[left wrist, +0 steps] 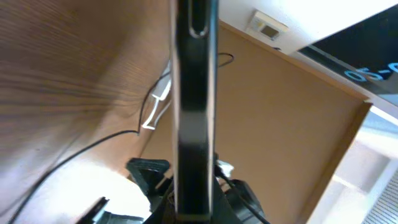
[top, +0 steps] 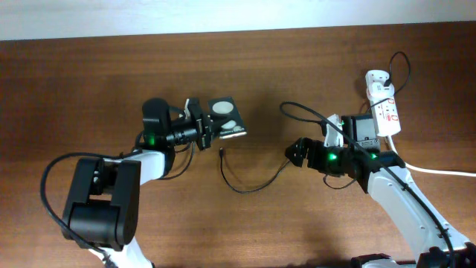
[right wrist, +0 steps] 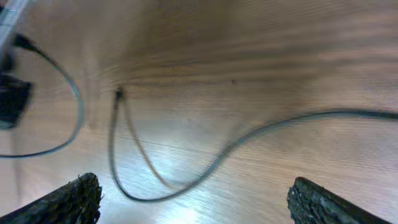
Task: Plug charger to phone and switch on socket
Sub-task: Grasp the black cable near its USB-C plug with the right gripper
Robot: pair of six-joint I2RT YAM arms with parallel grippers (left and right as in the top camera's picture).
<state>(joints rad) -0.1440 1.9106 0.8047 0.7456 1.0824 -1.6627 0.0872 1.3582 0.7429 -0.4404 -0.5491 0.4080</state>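
We see a tabletop (top: 297, 67) of brown wood grain, smooth with a soft sheen. The phone (left wrist: 194, 112) shows a glossy black edge. The charger (right wrist: 336, 113) cable looks smooth, matt black. On our right hand (right wrist: 193, 204), the pads (right wrist: 68, 199) look dark and coarsely rough. The socket (top: 386, 112) looks like smooth white plastic.

No words or numbers are coming through clearly. The power strip (top: 385, 112) is showing red marks on its white face, too small to make out. In the left wrist view, a dark panel (left wrist: 367, 56) is carrying pale blue glyphs, blurred and cut off at the edge.
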